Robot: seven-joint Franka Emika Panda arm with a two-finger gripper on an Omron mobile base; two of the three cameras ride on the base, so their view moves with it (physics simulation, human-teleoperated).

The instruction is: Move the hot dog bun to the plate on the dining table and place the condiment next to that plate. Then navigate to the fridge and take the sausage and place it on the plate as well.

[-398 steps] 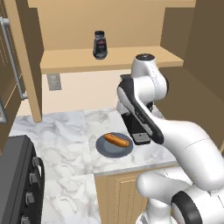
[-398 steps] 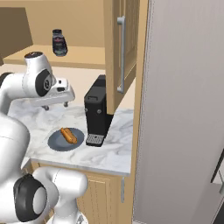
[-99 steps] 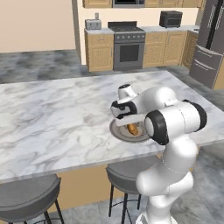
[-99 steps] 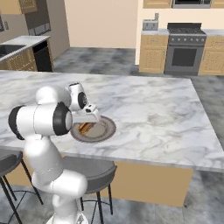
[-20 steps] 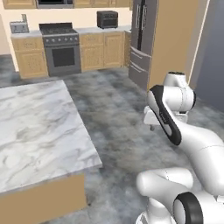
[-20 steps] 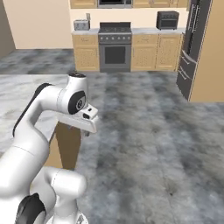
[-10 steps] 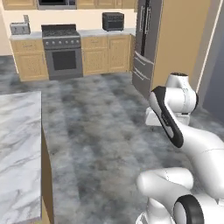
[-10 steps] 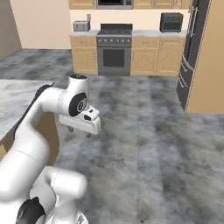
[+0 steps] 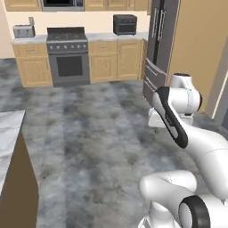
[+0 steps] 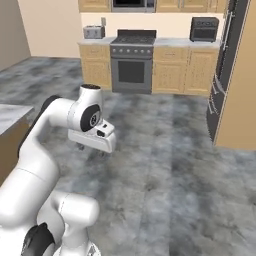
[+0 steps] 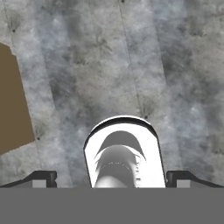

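Step in hand, as I read it: the drive to the fridge point(image 9: 156, 49) for the sausage. No bun, plate or condiment in frame; just a corner of the dining table worktop point(image 9: 8, 133), well off to the end effector's left and behind it.

End effector point(image 10: 91, 148) is tucked under the forearm, pointing down at the grey floor point(image 11: 131, 65). Hand view has the two fingertips point(image 11: 41, 178) far apart at the bottom corners with nothing between them, so: spread wide, empty.

Fridge sits ahead and to the right of the end effector, well apart, doors closed, long vertical handles facing the room. Stove point(image 10: 132, 60) and wood cabinets point(image 10: 170, 70) run along the back wall, ahead-left of it. Sausage not visible, presumably inside.

Next move calls for:
- closing the gap and squaring the base to the fridge front
- raising the arm from its tuck
- getting a handle within reach to pull a door before any grasp
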